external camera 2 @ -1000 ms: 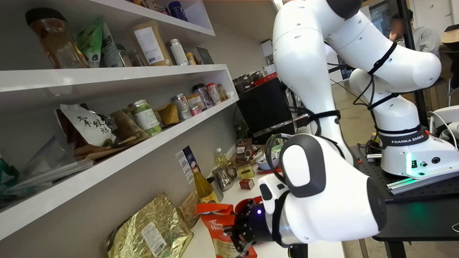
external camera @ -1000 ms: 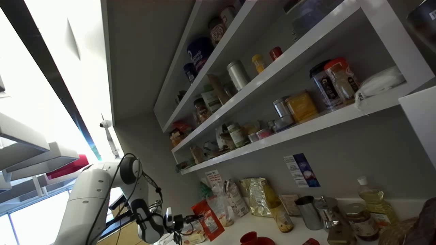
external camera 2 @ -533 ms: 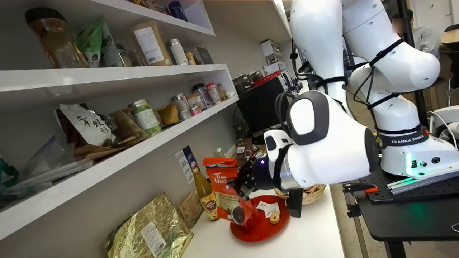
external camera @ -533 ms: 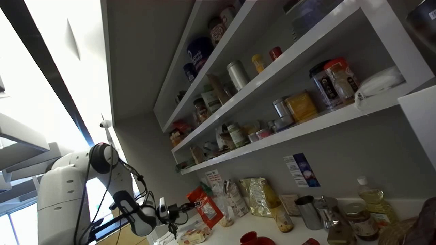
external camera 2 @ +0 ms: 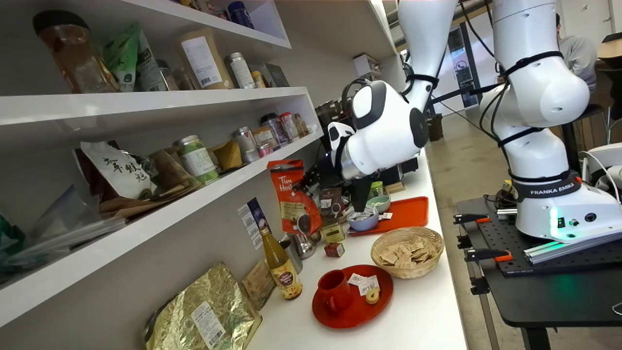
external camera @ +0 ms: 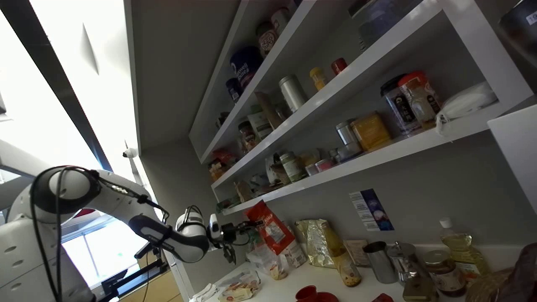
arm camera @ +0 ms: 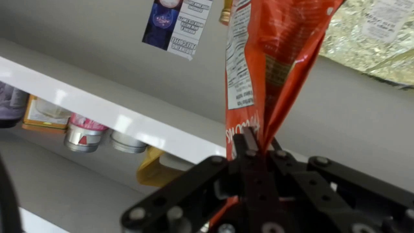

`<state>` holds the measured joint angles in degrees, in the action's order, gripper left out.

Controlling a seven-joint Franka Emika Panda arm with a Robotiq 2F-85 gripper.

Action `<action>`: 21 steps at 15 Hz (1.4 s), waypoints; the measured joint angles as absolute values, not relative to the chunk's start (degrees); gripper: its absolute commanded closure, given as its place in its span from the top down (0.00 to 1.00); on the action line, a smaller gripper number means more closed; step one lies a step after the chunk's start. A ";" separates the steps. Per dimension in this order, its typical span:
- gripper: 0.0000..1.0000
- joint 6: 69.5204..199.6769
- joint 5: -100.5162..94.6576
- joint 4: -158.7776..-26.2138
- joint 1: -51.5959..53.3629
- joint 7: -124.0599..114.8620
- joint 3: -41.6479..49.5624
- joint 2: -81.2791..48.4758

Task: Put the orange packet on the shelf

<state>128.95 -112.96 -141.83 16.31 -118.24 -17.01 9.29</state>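
Well, the orange packet (external camera 2: pixel 291 201) hangs in mid-air, off the shelf (external camera 2: pixel 146 228), more or less upright. In both exterior views its top just reaches the line of that long white board; I can't tell whether the two touch. The gripper (arm camera: pixel 259 147) has it pinched, and the wrist view shows the bag creased tight between the fingers (arm camera: pixel 240 147).

As for the arm (external camera 2: pixel 422 53), in an exterior view it stands up from its base (external camera 2: pixel 566 204), passes out of sight overhead and slopes down again to a bent wrist (external camera 2: pixel 359 158), so that the gripper reaches out almost level toward the wall (external camera 2: pixel 170 262).

Along the shelf, things crowd the room behind the front edge: a silver canister (external camera 2: pixel 245 142), a yellow packet (external camera 2: pixel 227 154), a green jar (external camera 2: pixel 197 159) with a white label, a crumpled brown bag (external camera 2: pixel 171 172) and a white pouch (external camera 2: pixel 116 167). That row takes up most of this stretch of board.

Below, on the white counter (external camera 2: pixel 418 311), a yellow bottle (external camera 2: pixel 280 266) stands near the wall, with a gold foil bag (external camera 2: pixel 206 311) to one side and a metal pitcher (external camera 2: pixel 303 248) partly hidden behind the packet. Farther out sit a red plate (external camera 2: pixel 357 312) carrying a red mug (external camera 2: pixel 335 291), then a basket (external camera 2: pixel 410 273) of crackers (external camera 2: pixel 408 253), and beyond it an orange-red tray (external camera 2: pixel 412 214).
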 measured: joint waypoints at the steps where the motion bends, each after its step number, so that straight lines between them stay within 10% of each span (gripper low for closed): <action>1: 0.01 131.08 -113.61 -142.73 15.65 -117.22 -15.23 11.95; 13: 0.01 147.83 -112.53 -156.25 10.29 -95.59 7.95 45.88; 21: 0.01 155.04 -106.70 -144.01 8.17 -78.68 22.27 45.58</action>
